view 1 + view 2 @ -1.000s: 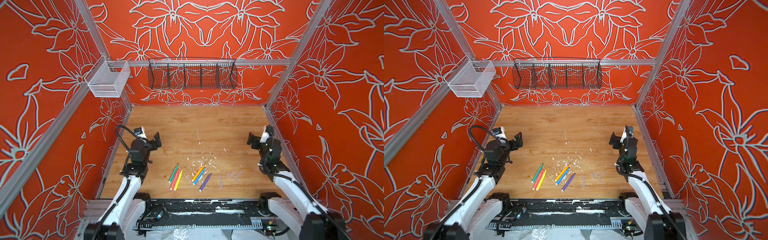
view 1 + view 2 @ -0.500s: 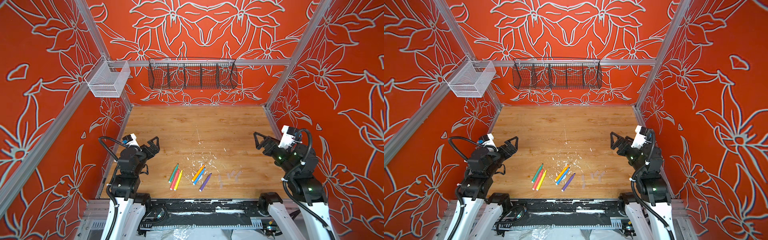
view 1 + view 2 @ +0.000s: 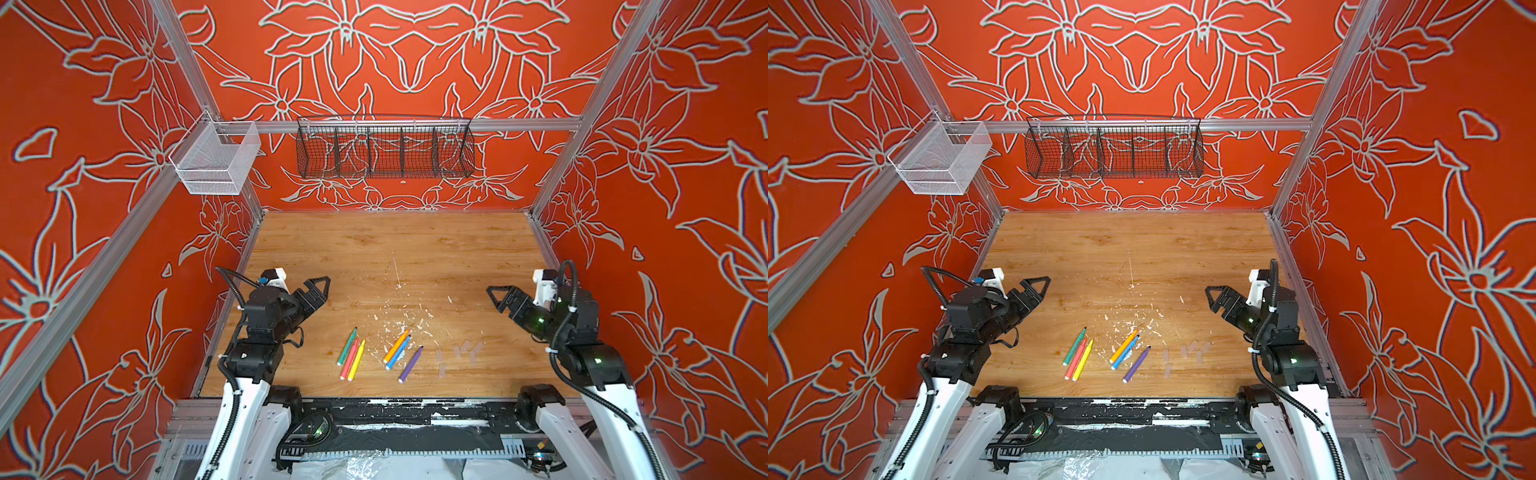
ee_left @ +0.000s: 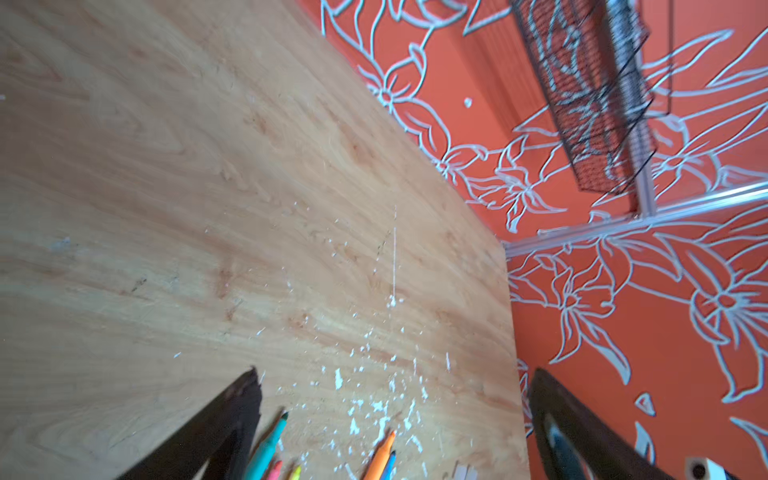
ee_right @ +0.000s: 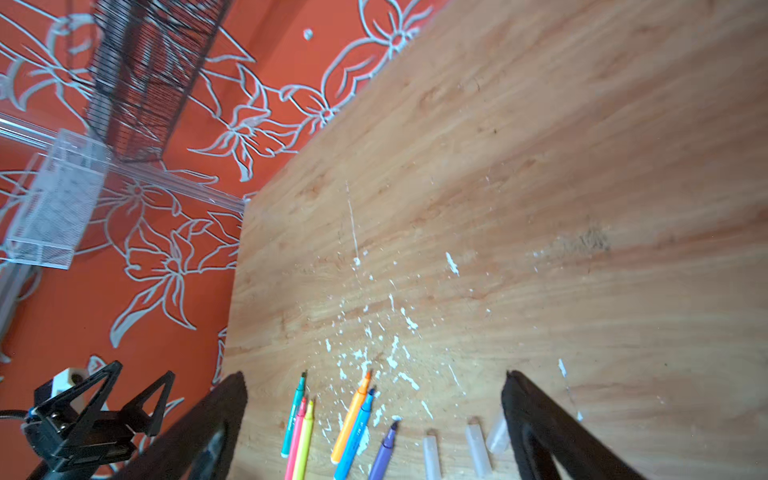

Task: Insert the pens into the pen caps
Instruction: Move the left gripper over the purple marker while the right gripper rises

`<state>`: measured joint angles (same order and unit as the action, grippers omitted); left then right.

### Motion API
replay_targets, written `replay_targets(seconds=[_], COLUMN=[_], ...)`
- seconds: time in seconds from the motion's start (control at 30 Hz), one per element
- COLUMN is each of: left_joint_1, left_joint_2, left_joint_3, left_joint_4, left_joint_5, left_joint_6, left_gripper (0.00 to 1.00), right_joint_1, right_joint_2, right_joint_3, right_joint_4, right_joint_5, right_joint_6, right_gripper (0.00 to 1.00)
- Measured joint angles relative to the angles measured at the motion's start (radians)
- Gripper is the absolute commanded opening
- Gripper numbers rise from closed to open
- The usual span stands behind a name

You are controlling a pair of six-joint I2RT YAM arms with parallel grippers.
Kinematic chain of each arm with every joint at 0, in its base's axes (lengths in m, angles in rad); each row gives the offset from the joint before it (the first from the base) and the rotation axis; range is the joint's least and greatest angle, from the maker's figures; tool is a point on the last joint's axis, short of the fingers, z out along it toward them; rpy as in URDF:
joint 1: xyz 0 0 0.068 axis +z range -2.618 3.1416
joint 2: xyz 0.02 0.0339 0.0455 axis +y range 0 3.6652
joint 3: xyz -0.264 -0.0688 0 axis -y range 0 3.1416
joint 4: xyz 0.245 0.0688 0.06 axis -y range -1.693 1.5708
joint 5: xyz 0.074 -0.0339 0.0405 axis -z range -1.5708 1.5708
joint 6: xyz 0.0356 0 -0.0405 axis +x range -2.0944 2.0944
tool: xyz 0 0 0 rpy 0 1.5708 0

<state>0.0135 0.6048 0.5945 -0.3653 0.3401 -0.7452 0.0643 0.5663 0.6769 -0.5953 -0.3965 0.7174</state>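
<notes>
Several pens lie loose near the table's front in both top views: green, pink-red and yellow side by side, then orange, blue and purple. Right of them lie several clear pen caps. My left gripper hangs open over the table's left side, behind the pens. My right gripper hangs open at the right, behind the caps. Neither holds anything. The right wrist view shows the pens and three caps.
White paint flecks dot the wooden table behind the pens. A black wire basket hangs on the back wall and a white mesh basket on the left rail. Orange walls close three sides.
Both arms have lifted off their low folded pose at the table's sides; both grippers now sit higher and point inward. They stayed open. The pens and caps have not moved.
</notes>
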Motion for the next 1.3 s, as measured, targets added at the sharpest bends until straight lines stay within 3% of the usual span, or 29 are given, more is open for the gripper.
replay_targets(seconds=[0.13,0.2,0.27,0.37,0.43,0.6,0.83,0.97,1.3], left_joint_1=[-0.004,-0.053,-0.198,-0.534,-0.705,-0.924,-1.012,-1.071,-1.219], left_joint_2=[0.047,0.080,0.116,0.225,0.332,0.528,0.545,0.565,0.819], left_joint_3=[0.019,0.060,0.106,0.203,0.291,0.313,0.233,0.201,0.229], left_joint_4=[0.004,-0.004,-0.009,-0.030,-0.045,-0.035,-0.182,-0.178,-0.134], left_joint_5=[0.137,0.140,0.073,-0.113,-0.209,-0.363,-0.455,-0.462,-0.483], left_joint_6=[0.072,0.109,0.147,0.196,0.223,0.230,0.211,0.202,0.158], left_gripper=[0.99,1.00,0.98,0.86,0.81,0.77,0.74,0.70,0.53], right_joint_1=[0.047,0.073,0.125,0.236,0.283,0.307,0.307,0.307,0.307], right_joint_2=[0.022,0.043,0.076,0.135,0.163,0.071,-0.029,0.035,0.188], right_joint_3=[-0.040,-0.046,-0.047,-0.048,-0.052,-0.150,-0.173,-0.174,-0.183], right_joint_4=[0.003,0.023,0.047,0.069,0.078,0.100,0.065,0.079,0.203], right_joint_5=[0.066,0.086,0.114,0.185,0.212,0.275,0.332,0.399,0.529], right_joint_6=[-0.041,-0.056,-0.063,-0.070,-0.070,-0.057,-0.048,-0.053,-0.094], right_gripper=[0.98,0.98,0.97,0.98,0.97,0.97,0.97,0.98,0.98])
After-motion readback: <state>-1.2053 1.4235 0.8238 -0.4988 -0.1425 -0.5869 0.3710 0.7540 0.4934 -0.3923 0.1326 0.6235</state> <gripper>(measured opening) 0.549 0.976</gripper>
